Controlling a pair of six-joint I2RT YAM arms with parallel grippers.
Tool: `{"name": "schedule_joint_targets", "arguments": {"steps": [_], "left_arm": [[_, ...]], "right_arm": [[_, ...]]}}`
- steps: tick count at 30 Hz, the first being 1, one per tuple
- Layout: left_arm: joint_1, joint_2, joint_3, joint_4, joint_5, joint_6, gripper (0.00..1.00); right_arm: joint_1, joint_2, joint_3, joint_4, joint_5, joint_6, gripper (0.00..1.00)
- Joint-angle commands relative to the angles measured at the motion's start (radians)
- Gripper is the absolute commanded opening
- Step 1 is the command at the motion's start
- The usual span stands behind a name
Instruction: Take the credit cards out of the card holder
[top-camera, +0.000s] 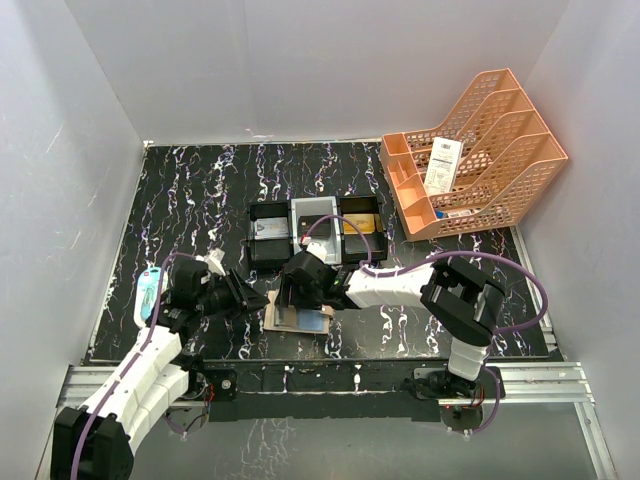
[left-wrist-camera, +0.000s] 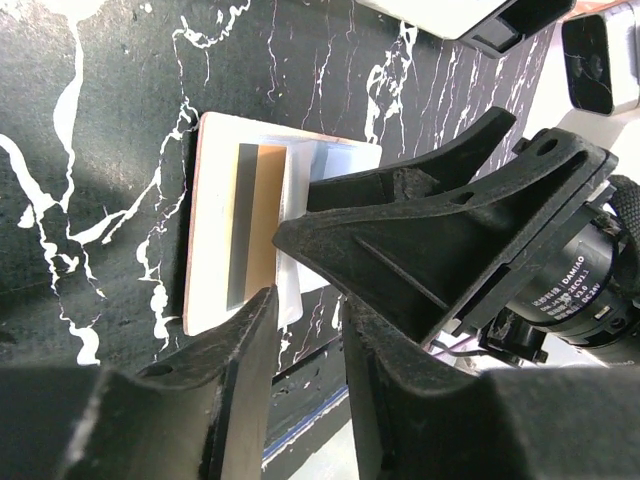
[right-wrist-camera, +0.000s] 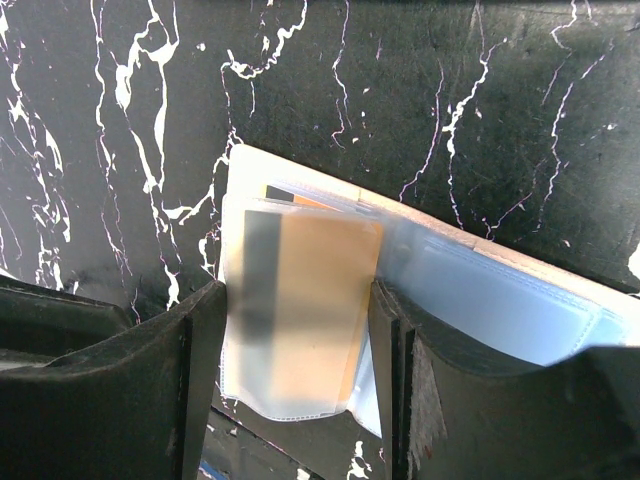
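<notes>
The gold card (right-wrist-camera: 320, 270) sits in a clear pocket (right-wrist-camera: 300, 400) of the open card holder (top-camera: 298, 318). The holder lies flat near the near edge of the tabletop (top-camera: 200, 200), a bit left of the middle. To do this step well, I think the card should slide straight out along its long side, slowly, so the soft pocket does not come up with it. The holder should stay down flat while the card comes out. The right gripper (right-wrist-camera: 300, 330) is right over the holder. Its two fingers are about a card's width apart and press on the two long sides of the gold card, so it looks like it is pinching it. The left gripper (left-wrist-camera: 310, 340) is at the holder's left edge. Its fingers are almost together, but I cannot tell if they hold the edge or just wait there. Behind the holder, toward the far edge, stands a black tray (top-camera: 315, 210) with three boxes.
</notes>
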Motion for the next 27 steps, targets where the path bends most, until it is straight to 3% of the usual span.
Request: {"name": "schedule_joint_targets", "arguments": {"steps": [1,4,8,12,18,27], "left_arm": [[-0.009,0.023,-0.023,0.022,0.054,-0.018,0.28],[-0.019,0.018,-0.026,0.029,0.059,-0.020,0.27],[-0.035,-0.007,-0.023,-0.015,0.019,-0.031,0.39],[-0.051,-0.051,-0.046,-0.029,-0.001,-0.059,0.43],[-0.072,-0.040,-0.085,0.038,0.048,-0.063,0.40],[-0.131,0.101,-0.082,0.200,0.040,-0.038,0.33]], "right_arm": [[0.005,0.045,-0.039,-0.007,-0.028,0.021,0.52],[0.005,0.046,-0.039,-0.012,-0.027,0.020,0.52],[0.001,0.043,-0.038,-0.017,-0.025,0.020,0.52],[-0.003,0.047,-0.035,-0.017,-0.028,0.019,0.52],[-0.007,0.051,-0.030,-0.014,-0.037,0.017,0.52],[-0.009,0.060,-0.021,-0.003,-0.065,0.012,0.53]]}}
